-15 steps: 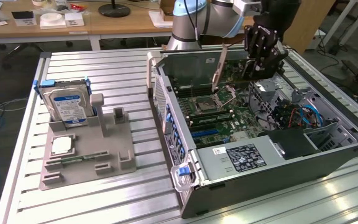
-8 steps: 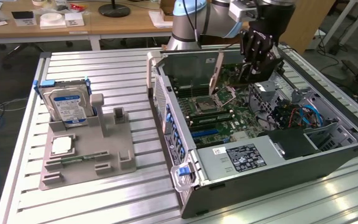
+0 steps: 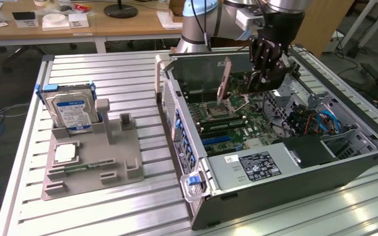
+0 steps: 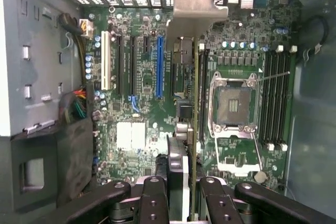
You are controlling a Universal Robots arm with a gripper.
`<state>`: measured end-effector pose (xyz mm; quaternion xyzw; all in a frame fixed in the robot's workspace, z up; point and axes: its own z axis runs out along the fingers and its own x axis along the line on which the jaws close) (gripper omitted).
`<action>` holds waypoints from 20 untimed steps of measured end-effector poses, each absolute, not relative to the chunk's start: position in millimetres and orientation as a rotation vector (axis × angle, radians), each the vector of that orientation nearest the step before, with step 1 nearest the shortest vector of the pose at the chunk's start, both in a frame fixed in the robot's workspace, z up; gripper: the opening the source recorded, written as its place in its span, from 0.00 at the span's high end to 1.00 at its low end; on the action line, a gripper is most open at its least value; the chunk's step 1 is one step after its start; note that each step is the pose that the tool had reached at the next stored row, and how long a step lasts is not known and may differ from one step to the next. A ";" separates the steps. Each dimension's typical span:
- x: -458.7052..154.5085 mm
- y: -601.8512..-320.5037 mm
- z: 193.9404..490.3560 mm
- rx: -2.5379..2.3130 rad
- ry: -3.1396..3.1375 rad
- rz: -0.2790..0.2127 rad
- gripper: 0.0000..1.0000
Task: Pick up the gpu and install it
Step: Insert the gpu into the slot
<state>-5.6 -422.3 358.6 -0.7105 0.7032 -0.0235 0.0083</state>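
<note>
The gpu point(image 3: 263, 82) hangs inside the open computer case point(image 3: 346, 162), above the motherboard point(image 3: 241, 123), with my gripper point(image 3: 266, 69) shut on it. In the wrist view the gpu point(image 4: 193, 129) shows edge-on, a thin green board running away from my gripper point(image 4: 181, 198). Its silver end bracket point(image 4: 191, 9) reaches the case's rear grille. The card's edge lies between the blue expansion slot point(image 4: 160, 66) and the CPU socket point(image 4: 233, 103), along a black slot. I cannot tell whether it touches the slot.
On the exterior view's left a grey fixture point(image 3: 90, 162) holds a hard drive point(image 3: 74, 110), a CPU point(image 3: 65, 153) and a memory stick point(image 3: 84, 167). Inside the case are the power supply point(image 3: 255, 164), blue cables point(image 3: 320, 120) and memory slots point(image 4: 278, 98).
</note>
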 end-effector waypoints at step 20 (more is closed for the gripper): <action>-24.9 -432.0 332.6 -2.181 2.236 -0.072 0.72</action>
